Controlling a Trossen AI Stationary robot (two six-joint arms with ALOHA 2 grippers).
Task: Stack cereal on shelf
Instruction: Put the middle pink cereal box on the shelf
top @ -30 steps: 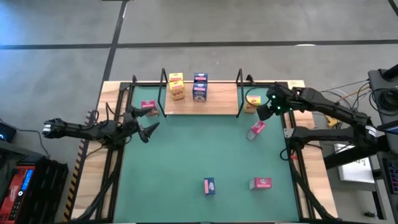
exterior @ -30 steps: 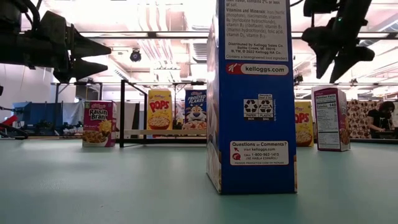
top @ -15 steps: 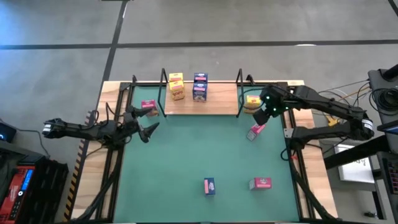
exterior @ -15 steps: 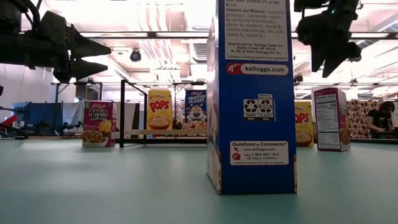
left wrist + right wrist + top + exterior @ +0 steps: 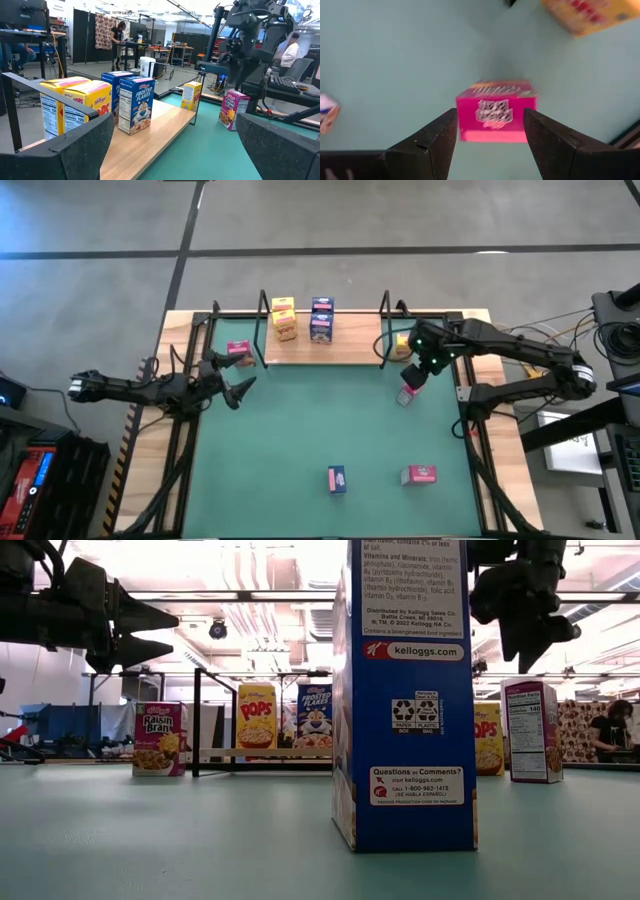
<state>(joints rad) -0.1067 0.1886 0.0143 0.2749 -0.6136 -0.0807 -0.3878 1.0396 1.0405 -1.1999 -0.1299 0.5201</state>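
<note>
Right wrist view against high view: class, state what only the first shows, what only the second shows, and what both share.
Only the right wrist view shows the open gap between the right gripper's fingers, lined up on the pink box's top, apart from it.

Only the high view shows the shelf with its yellow and blue boxes, the left gripper waiting open at the mat's left edge beside another pink box, and two boxes near the front edge.

Both show the green mat, that pink box beneath the right gripper, and the yellow box beside the shelf's right end.
</note>
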